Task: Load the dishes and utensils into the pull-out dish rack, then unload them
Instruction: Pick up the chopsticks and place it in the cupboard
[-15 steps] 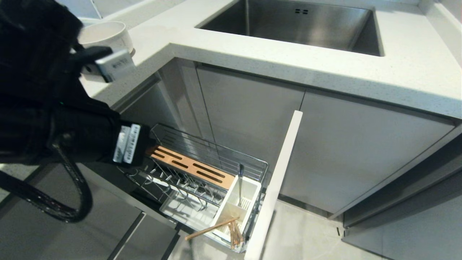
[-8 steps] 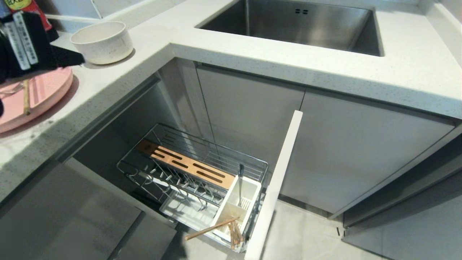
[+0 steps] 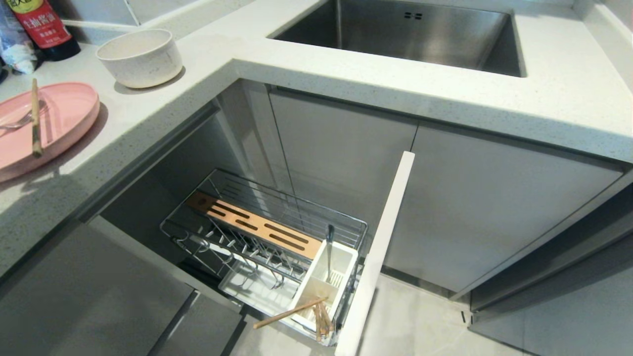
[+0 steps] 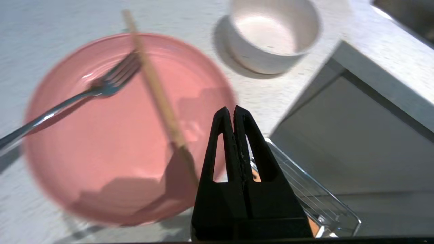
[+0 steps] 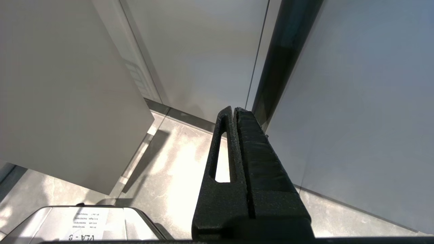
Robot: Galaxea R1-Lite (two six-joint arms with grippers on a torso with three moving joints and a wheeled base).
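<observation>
In the head view, the pink plate (image 3: 59, 118) was cut off by the left edge, as was the handle of the fork (image 3: 20, 121) lying on it. The red-labelled bottle (image 3: 44, 27) at far left was cropped by the top edge. The sink (image 3: 410, 34) was truncated at the top edge. Neither arm appeared there. In the left wrist view, the plate, fork and chopstick (image 4: 152, 84) were blurred, and the fork handle ran past the frame edge. The left end effector (image 4: 234, 110) hid part of the dish rack (image 4: 315, 200).
</observation>
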